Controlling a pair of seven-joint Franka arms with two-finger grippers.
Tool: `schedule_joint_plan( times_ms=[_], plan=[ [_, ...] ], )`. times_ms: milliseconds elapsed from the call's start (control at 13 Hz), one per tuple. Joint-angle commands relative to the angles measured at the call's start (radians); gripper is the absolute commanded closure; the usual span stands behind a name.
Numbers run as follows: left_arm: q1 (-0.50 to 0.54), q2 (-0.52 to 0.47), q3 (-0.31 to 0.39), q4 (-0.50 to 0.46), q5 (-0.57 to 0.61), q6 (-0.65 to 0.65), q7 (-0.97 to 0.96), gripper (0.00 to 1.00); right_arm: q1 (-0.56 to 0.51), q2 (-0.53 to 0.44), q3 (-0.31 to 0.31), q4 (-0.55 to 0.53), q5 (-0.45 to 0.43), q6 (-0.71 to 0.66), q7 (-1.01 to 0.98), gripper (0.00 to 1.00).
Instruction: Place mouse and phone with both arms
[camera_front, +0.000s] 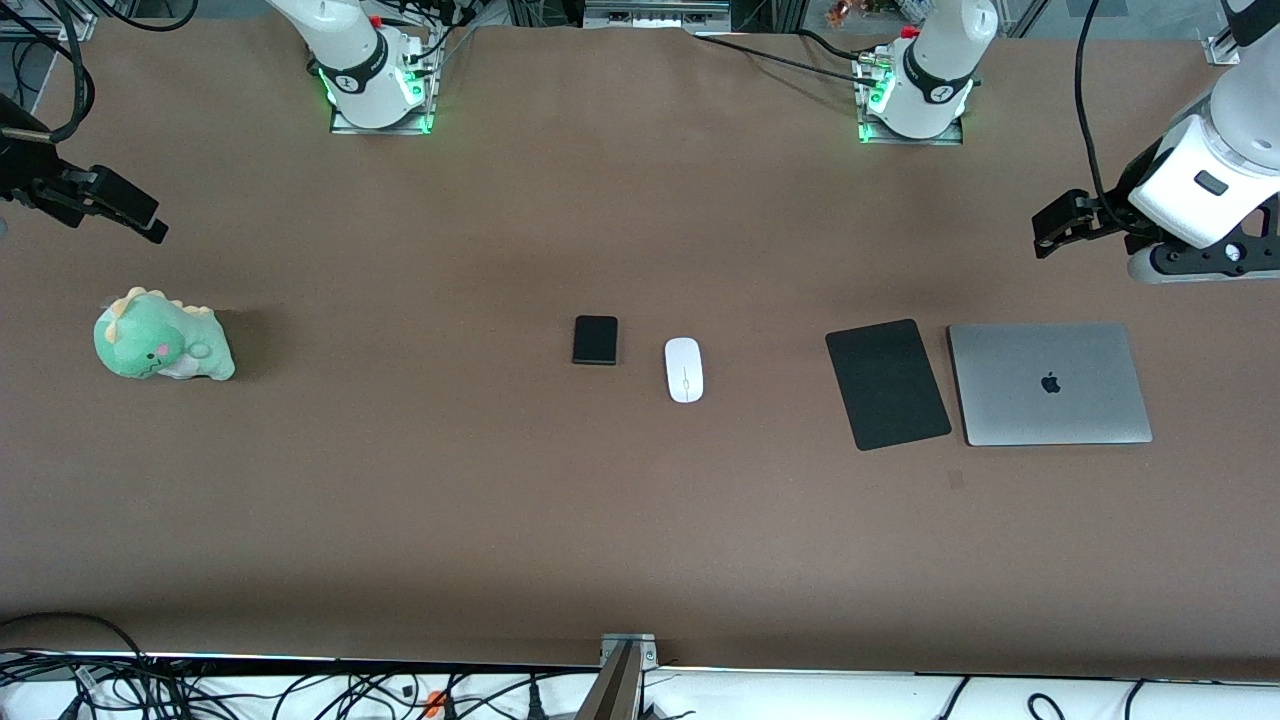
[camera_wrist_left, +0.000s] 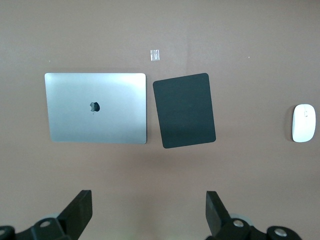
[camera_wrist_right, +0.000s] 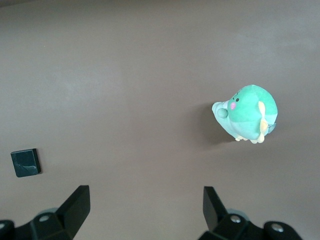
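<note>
On brown table: phone beside mouse, mid-table. Left gripper, right gripper: fingers wide apart, empty, aloft at table ends.

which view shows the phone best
The front view: the phone lies whole and unobstructed on the table, beside the mouse toward the right arm's end. The right wrist view catches it small, near the frame's edge. The left wrist view does not show it at all.

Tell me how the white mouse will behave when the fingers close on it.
The mouse looks glossy and domed, so it may slip upward out of a pinch. It lies flat, so it probably won't roll or tip. It looks small and probably light.
</note>
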Motion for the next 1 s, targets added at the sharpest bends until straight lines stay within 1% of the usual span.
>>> schedule_joint_plan(
  times_ms=[0,77,462,769,923],
  plan=[
    [0.007,-0.037,-0.005,-0.029,0.020,-0.008,0.015,0.00,-0.011,-0.023,0.008,-0.012,0.019,-0.012,-0.010,0.00],
    [0.005,-0.026,-0.005,-0.011,0.023,-0.008,0.019,0.00,-0.011,-0.021,0.008,-0.012,0.019,-0.012,-0.010,0.00],
    [0.008,-0.026,-0.004,-0.014,0.022,-0.009,0.019,0.00,-0.011,-0.021,0.008,-0.012,0.019,-0.012,-0.014,0.00],
    [0.019,-0.028,-0.004,-0.014,0.019,-0.011,0.024,0.00,-0.006,-0.011,0.009,-0.013,0.019,-0.037,-0.009,0.00],
    [0.019,-0.028,-0.005,-0.014,0.020,-0.011,0.024,0.00,-0.003,-0.006,0.020,-0.021,0.019,-0.037,-0.007,0.00]
  ],
)
